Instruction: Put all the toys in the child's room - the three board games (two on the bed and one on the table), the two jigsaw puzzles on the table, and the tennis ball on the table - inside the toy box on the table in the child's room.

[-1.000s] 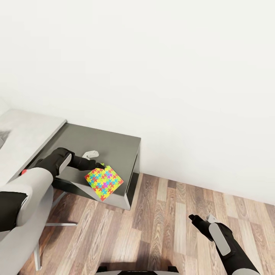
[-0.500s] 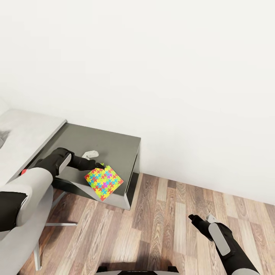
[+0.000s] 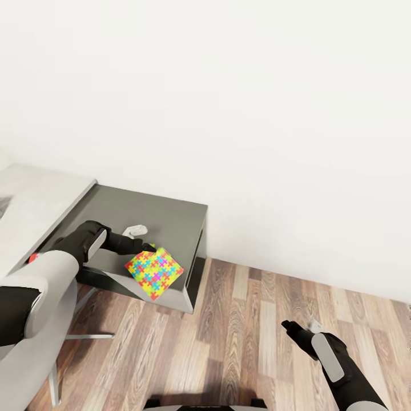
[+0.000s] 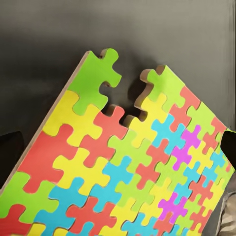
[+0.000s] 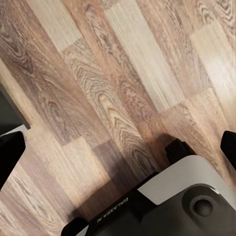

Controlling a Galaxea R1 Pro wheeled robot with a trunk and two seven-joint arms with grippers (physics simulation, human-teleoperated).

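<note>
Head view shows the left gripper (image 3: pixel 149 249) at the far corner of a jigsaw puzzle (image 3: pixel 154 273), its dark fingers wide apart. The puzzle is a thin square of yellow, red, blue, green and pink interlocking pieces, turned like a diamond and tilted over the near right part of the dark grey side desk (image 3: pixel 165 214), its near corner reaching past the desk's front edge. Whether its underside touches the desktop cannot be told. From the left wrist view the puzzle (image 4: pixel 128 162) is seen close up against the dark desk surface, with a notch in its knobbly edge between two green pieces.

The small white shape just beyond the left gripper's dark fingers is part of the gripper itself. To the left, the desk joins a higher white-topped table (image 3: pixel 40 197). Behind both rises a plain white wall (image 3: pixel 228 114).

Low on the right, the right gripper (image 3: pixel 290 327) hangs above the wood-plank floor (image 3: pixel 251 342), well apart from the desk. In the right wrist view its two dark fingertips (image 5: pixel 10 147) stand far apart at the picture's edges with nothing between them, and the robot's base (image 5: pixel 172 196) sits on the planks beneath.
</note>
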